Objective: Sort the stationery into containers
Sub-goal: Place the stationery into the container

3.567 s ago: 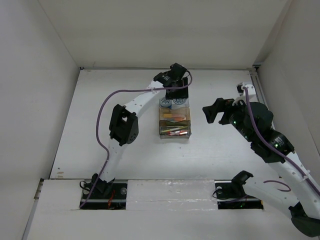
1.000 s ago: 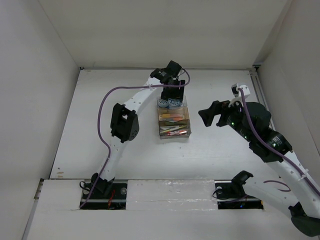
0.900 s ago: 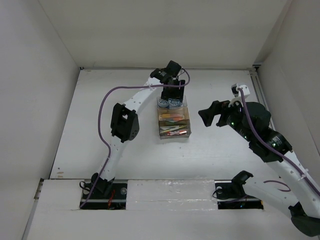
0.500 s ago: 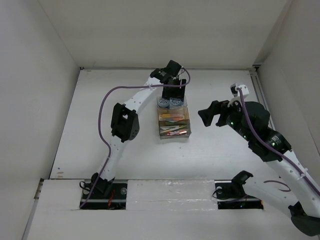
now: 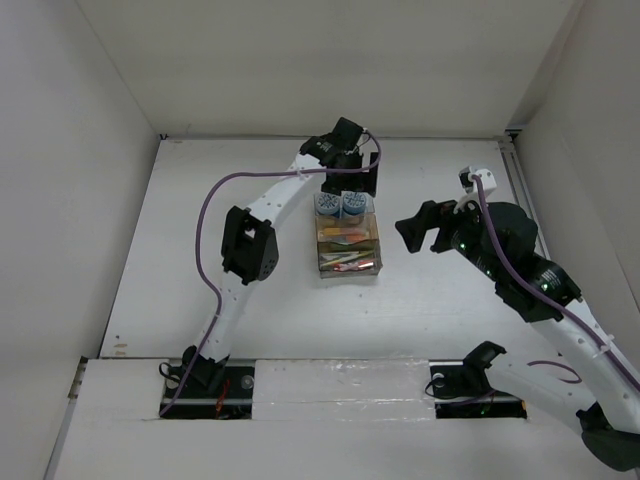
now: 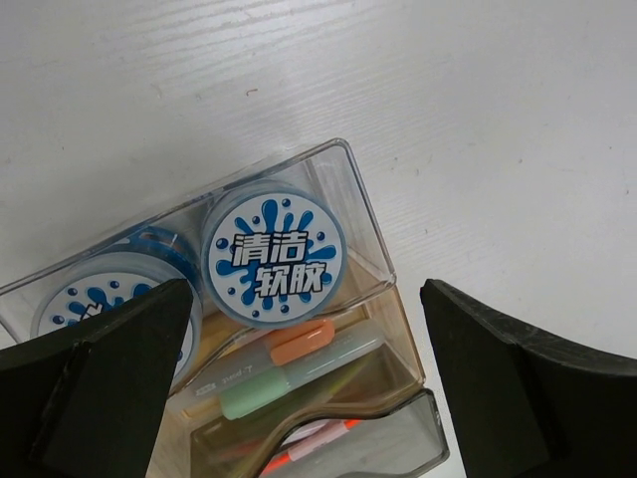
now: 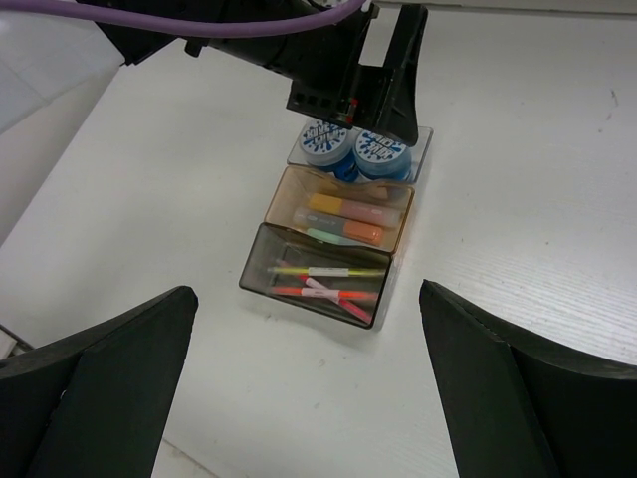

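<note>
A: The left hand (image 5: 351,185) hangs over the 12 o'clock end of the organizer (image 5: 350,271), fingers spread wide, nothing between them.

B: And what sits right under it?

A: The two rolls (image 6: 276,257), flat, labels up, side by side on a 9-to-3 line in the far compartment. The wrist view shows them between the fingers and below them, not touched.

B: The right hand (image 5: 415,232)?

A: Also spread and empty, out at 3 o'clock from the organizer, apart from it, above the bench (image 5: 200,250).

B: How does the organizer lie?

A: Long axis 12 to 6. Rolls at 12, markers (image 7: 343,221) in the middle, pens (image 7: 318,279) at 6; markers and pens lie crosswise, roughly 9 to 3.

B: So which arm is nearer?

A: The left, by far, for the rolls. Every piece I can see is already inside, so I judge the sorting nearly done.
</note>
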